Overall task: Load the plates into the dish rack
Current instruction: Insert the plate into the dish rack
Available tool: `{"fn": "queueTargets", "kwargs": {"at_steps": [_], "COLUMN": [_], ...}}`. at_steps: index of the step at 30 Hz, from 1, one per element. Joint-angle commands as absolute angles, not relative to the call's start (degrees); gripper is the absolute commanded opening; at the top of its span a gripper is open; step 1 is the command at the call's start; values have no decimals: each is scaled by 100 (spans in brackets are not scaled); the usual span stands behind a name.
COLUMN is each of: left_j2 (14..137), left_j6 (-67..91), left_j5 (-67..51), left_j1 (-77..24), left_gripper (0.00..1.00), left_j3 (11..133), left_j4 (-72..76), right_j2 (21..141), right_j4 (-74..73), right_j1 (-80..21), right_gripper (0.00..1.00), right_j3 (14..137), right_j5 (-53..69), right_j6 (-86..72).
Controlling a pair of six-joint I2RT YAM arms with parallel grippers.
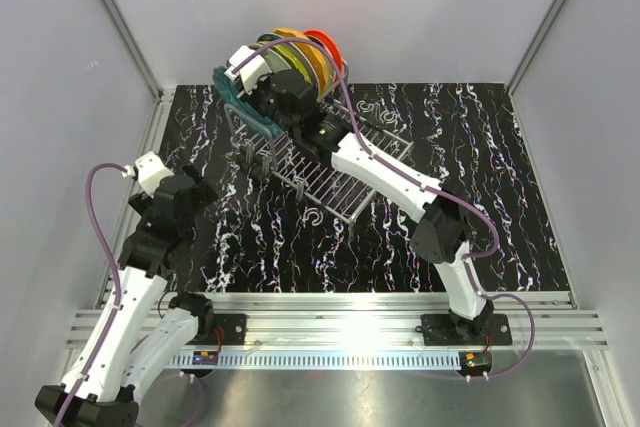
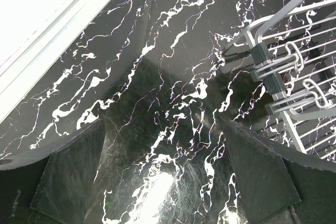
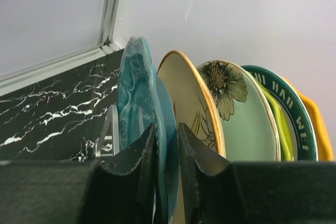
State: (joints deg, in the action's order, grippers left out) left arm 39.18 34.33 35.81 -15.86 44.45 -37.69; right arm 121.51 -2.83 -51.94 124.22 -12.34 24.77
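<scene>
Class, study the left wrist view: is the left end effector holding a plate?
No: the left end effector is open, with only the black marbled table showing between its fingers.

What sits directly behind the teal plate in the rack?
A cream floral plate, then a pale green floral plate and more. The right gripper, shut on the teal plate, covers their lower parts.

Plates [image 1: 300, 52] packed close at dish rack [image 1: 335, 195] far end; right arm [image 1: 385, 169] lies across it; table [image 1: 265, 242] near-left open.
</scene>
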Motion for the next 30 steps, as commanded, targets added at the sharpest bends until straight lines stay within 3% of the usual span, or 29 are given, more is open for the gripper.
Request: {"fn": "queueTargets", "kwargs": {"at_steps": [1, 6, 30], "left_j2": [3937, 3938, 3946], "left_j6": [3366, 3366, 3349], "left_j5": [3551, 3542, 3595], "left_j1": [-1617, -1617, -1617], "left_gripper": [99, 99, 99], "left_j3": [4518, 4518, 4518], "left_j4": [-3560, -3560, -3568], "right_j2": [11997, 12041, 11496], "right_j4": [545, 554, 44], "right_j1": [-5142, -5150, -5159], "right_gripper": [31, 39, 58], "right_j3": [12586, 12621, 12744], "right_j5": [-1187, -1187, -976], "right_j6": [2522, 2514, 2294]}}
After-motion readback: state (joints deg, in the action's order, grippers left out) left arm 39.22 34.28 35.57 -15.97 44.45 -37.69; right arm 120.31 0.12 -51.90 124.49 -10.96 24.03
